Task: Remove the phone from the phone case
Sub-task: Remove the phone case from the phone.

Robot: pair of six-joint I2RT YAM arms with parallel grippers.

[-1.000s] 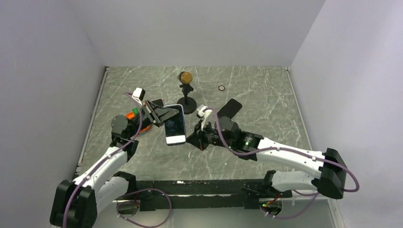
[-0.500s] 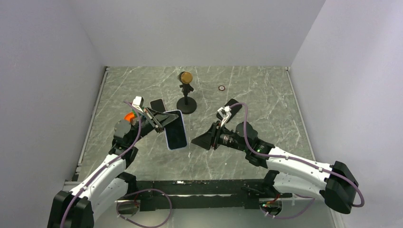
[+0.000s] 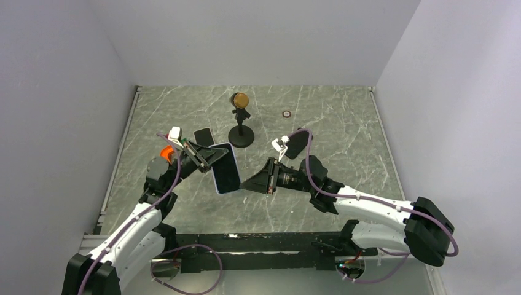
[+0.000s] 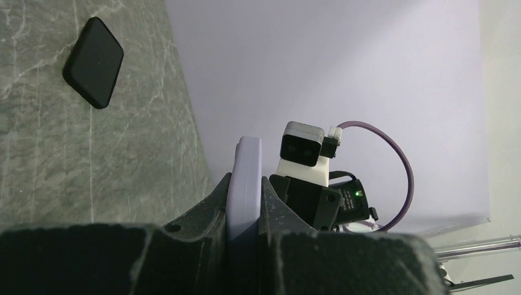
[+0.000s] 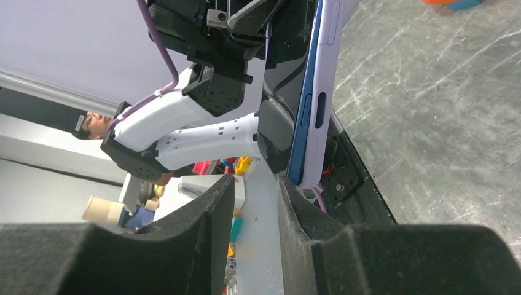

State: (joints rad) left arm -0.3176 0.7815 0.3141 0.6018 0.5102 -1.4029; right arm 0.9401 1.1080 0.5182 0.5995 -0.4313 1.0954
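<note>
Phone (image 3: 226, 173) and its lilac case (image 5: 324, 86) hang together above the grey marble table (image 3: 344, 123), left of centre. They are clamped at the upper end by the left claw (image 3: 207, 156) and tilted so the screen faces up. The left arm has hardly shifted in the last half second. The right claw (image 3: 255, 182), which had drawn off to the right, has swung back in and now points at the lower corner of the phone. It is close beside that corner but not touching, its fingers spread with nothing between them. The right wrist view shows the blue phone edge standing out of the case along the side, so removal looks begun. The right claw seems lined up to peel a corner of the case. A black stand (image 3: 241, 126) and a dark slab (image 3: 204, 134) sit behind.
</note>
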